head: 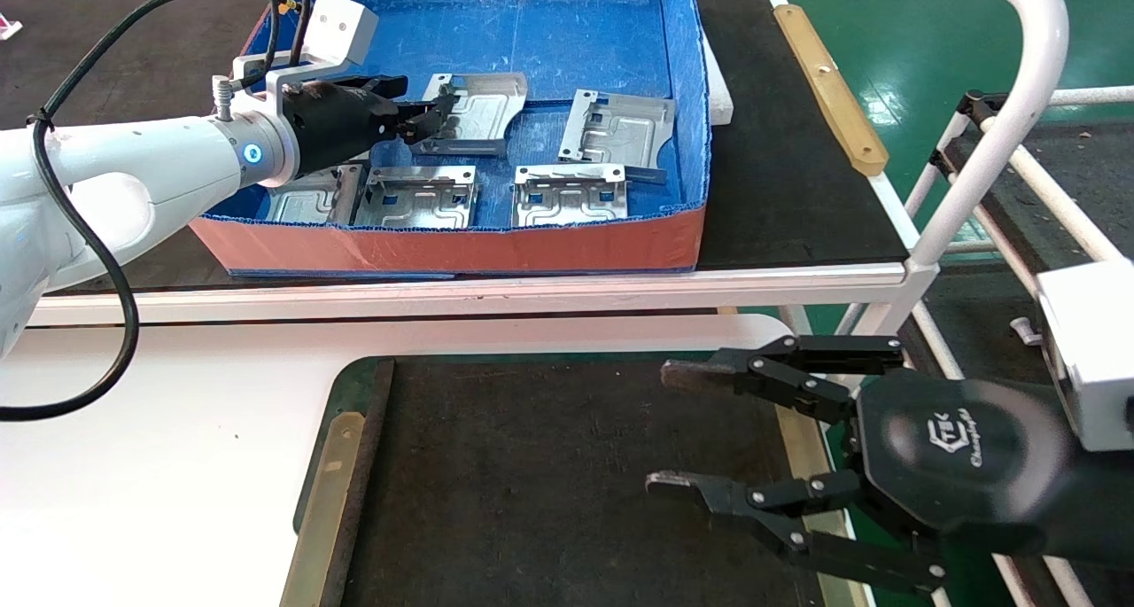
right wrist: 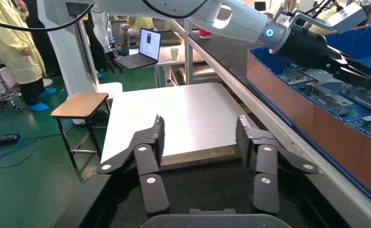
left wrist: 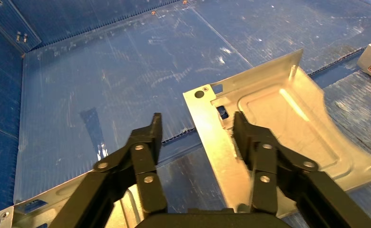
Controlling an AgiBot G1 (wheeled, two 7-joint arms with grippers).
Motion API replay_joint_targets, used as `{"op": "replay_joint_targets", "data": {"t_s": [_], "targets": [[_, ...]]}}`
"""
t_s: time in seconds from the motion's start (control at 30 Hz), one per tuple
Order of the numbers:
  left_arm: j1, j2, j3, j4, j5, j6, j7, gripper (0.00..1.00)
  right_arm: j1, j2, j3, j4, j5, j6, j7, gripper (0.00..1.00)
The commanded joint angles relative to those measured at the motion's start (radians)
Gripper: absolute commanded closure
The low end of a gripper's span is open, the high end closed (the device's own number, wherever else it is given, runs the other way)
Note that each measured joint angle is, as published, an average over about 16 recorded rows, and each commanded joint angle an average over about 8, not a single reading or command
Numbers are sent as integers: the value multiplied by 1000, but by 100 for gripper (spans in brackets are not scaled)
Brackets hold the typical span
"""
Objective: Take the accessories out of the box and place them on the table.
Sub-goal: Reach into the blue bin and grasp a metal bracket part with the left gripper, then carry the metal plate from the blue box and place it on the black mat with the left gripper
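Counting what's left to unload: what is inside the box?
The box holds five visible plates; the open left gripper straddles one's edge. Its arm may hide more.

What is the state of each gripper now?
Left gripper: open, jaws astride the edge of a plate in the box.
Right gripper: open, empty.

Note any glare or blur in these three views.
Left wrist view: strong glare on the shiny silver stamped plate at the open left gripper. Head view: open right gripper slightly soft. Right wrist view: no notable glare.
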Motion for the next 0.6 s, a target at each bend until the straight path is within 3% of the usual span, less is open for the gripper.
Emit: {"op": "replay_joint_targets", "data": {"t_s": [0.03, 0.6], "targets": [[0, 0, 0, 0, 0, 0, 0, 100, 0, 0, 0, 0, 0, 0, 0, 100], [-4, -13, -1, -21, 0, 10, 12, 100, 0, 0, 0, 0, 0, 0, 0, 100]]}}
